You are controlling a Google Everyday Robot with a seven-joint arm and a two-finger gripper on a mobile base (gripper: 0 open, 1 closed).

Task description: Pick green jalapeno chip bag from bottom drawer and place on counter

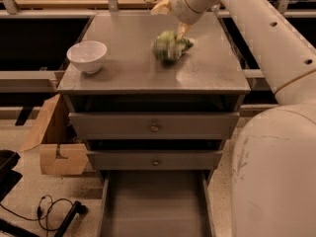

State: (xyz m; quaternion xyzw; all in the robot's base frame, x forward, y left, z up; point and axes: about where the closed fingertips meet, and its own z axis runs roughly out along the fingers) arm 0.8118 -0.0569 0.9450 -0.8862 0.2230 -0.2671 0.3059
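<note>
The green jalapeno chip bag [170,45] is a blurred light-green bundle on or just above the counter [123,65], at its back middle. My gripper [171,19] hangs right over it, open, with one yellowish finger [160,8] to the left and the other [181,31] just above the bag. The bag is not between the fingers. The bottom drawer [155,204] is pulled out at the lower edge of the view, and its grey floor is bare.
A white bowl [87,56] stands on the counter's left side. Two shut drawer fronts with knobs [154,128] sit above the open drawer. A cardboard box [54,144] and cables [49,212] lie on the floor at left. My white body [276,172] fills the right.
</note>
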